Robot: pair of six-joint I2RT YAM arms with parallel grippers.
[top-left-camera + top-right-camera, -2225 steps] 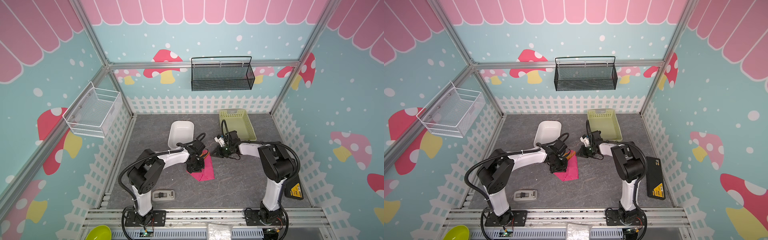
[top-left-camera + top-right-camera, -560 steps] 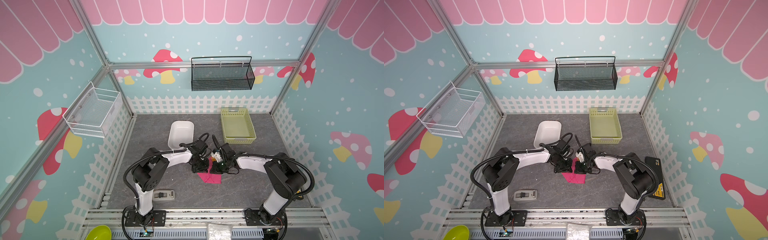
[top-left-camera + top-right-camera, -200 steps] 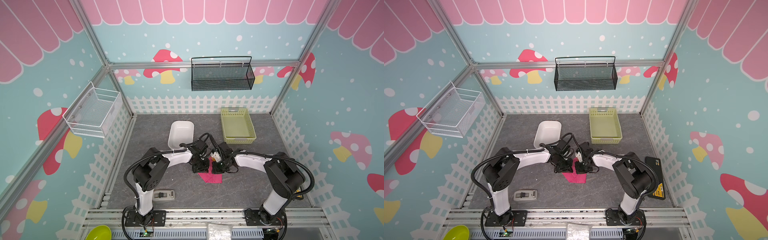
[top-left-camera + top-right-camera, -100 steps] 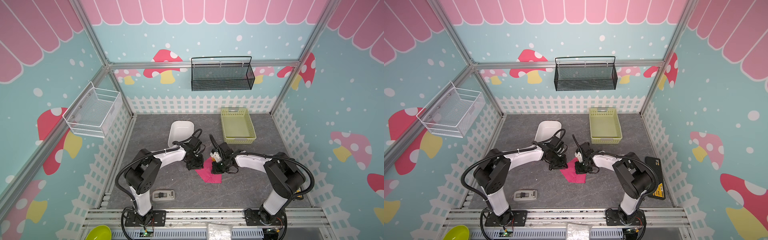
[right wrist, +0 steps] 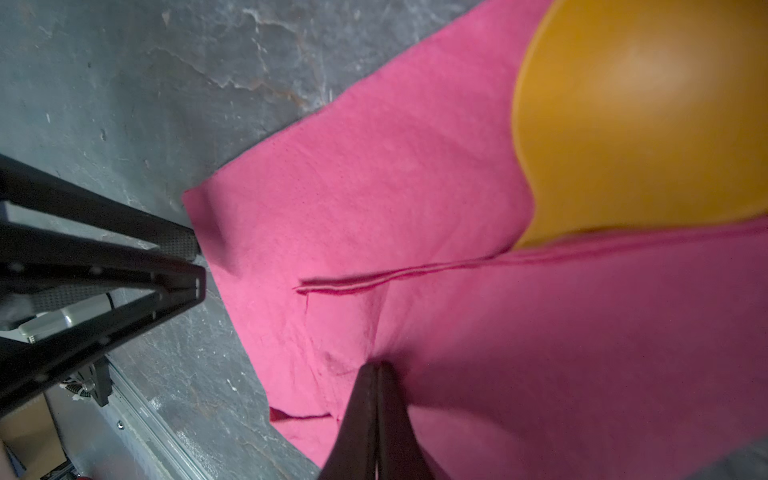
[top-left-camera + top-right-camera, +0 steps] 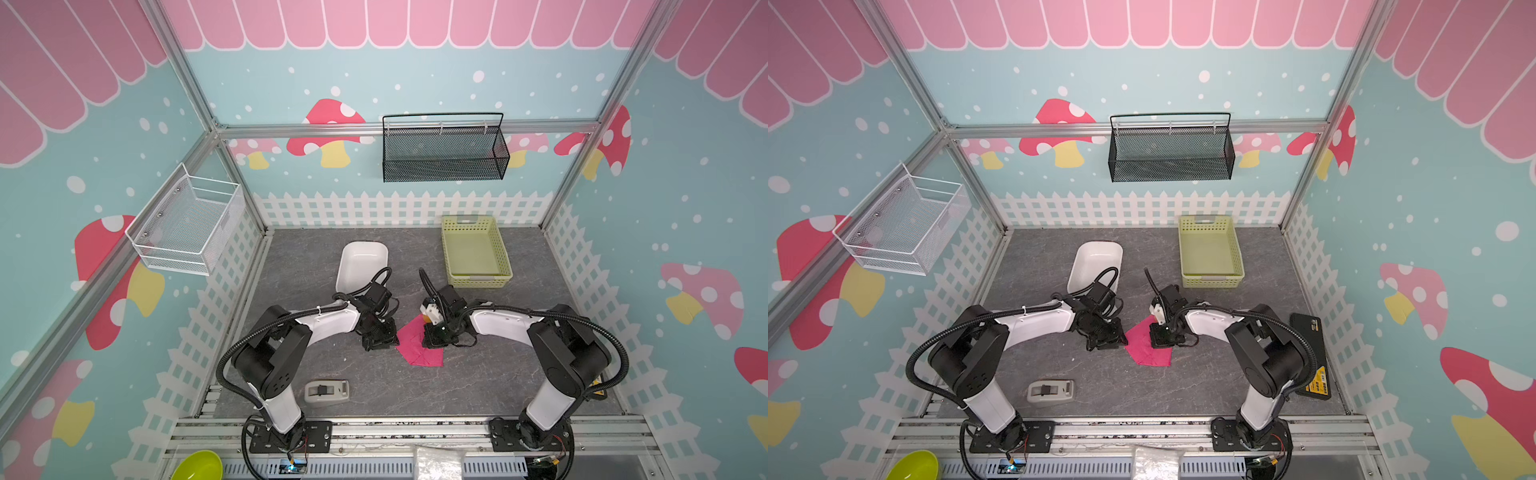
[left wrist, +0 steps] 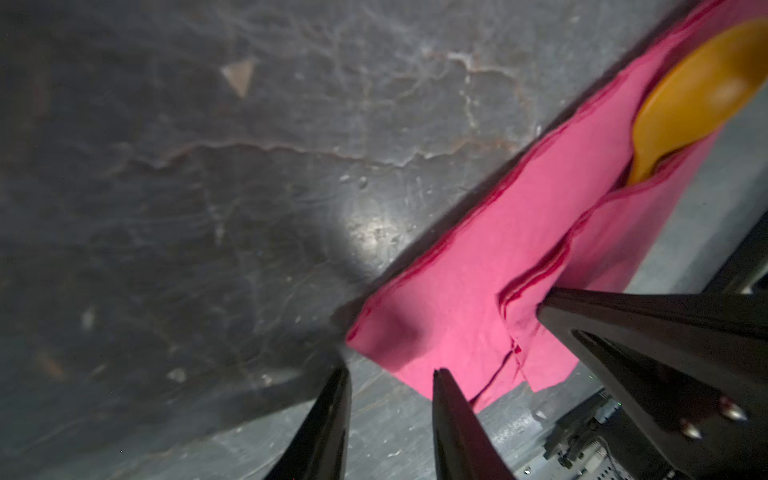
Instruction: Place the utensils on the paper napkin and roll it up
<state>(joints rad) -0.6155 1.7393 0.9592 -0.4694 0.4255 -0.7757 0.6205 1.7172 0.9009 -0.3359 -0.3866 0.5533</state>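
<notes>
The paper napkin (image 6: 419, 351) (image 6: 1148, 351) lies folded on the grey floor mat between my two arms in both top views. An orange spoon (image 7: 698, 95) (image 5: 644, 116) sticks its bowl out from under a napkin fold; the fork is hidden. My left gripper (image 6: 379, 340) (image 7: 390, 374) stands open at the napkin's (image 7: 498, 257) left corner, nothing between its fingers. My right gripper (image 6: 432, 337) (image 5: 377, 366) is shut, its tips pressing down on the napkin (image 5: 395, 187), which puckers around them.
A white tub (image 6: 361, 266) stands behind the left arm and a green basket (image 6: 476, 253) behind the right. A grey device (image 6: 326, 390) lies at the front left, a black one (image 6: 1308, 353) by the right fence. Wire baskets hang on the walls.
My left gripper has opened, let go of the napkin and drawn back to its left edge. The right gripper has stayed shut and moved onto the napkin.
</notes>
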